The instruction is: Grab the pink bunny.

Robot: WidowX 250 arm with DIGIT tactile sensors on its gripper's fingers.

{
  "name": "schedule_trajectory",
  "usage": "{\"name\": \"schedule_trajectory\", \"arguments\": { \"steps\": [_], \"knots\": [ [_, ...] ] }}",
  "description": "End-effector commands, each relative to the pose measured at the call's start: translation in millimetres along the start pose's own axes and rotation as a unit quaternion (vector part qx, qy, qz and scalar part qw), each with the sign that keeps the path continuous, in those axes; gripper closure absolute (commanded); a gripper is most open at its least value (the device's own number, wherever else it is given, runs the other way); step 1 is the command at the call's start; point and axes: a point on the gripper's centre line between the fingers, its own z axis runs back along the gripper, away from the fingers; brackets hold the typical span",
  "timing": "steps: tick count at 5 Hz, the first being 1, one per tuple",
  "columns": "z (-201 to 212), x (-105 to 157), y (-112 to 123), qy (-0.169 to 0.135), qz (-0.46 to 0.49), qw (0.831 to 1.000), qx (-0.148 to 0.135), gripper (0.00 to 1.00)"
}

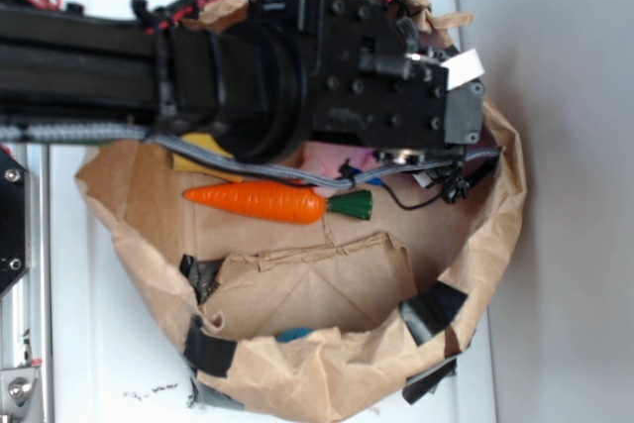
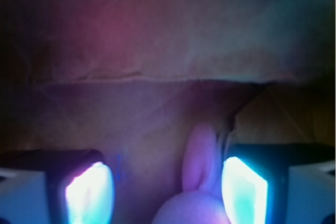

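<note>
Pink bunny [image 2: 198, 182], seemingly upright between fingers [image 2: 244, 190]

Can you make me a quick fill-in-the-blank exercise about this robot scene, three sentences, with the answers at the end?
1. The toy carrot lying inside the paper bag is orange with a ____ top.
2. In the wrist view, the pink bunny sits closer to the finger on the ____ side of the image than to the other finger.
3. In the wrist view the gripper has its fingers apart, so it is ____.

Missing words: green; right; open
</note>
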Motion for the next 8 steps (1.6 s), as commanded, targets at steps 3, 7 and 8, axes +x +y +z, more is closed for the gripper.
{"name": "schedule_trajectory", "arguments": {
  "steps": [3, 7, 8],
  "knots": [
    [104.4, -22.7, 21.0, 0.03, -0.031, 0.991, -0.125, 1.0],
    [86.1, -27.5, 31.2, 0.016, -0.001, 0.997, -0.075, 0.0],
    [74.6, -25.6, 34.3, 0.012, -0.009, 0.997, -0.071, 0.0]
  ]
}}
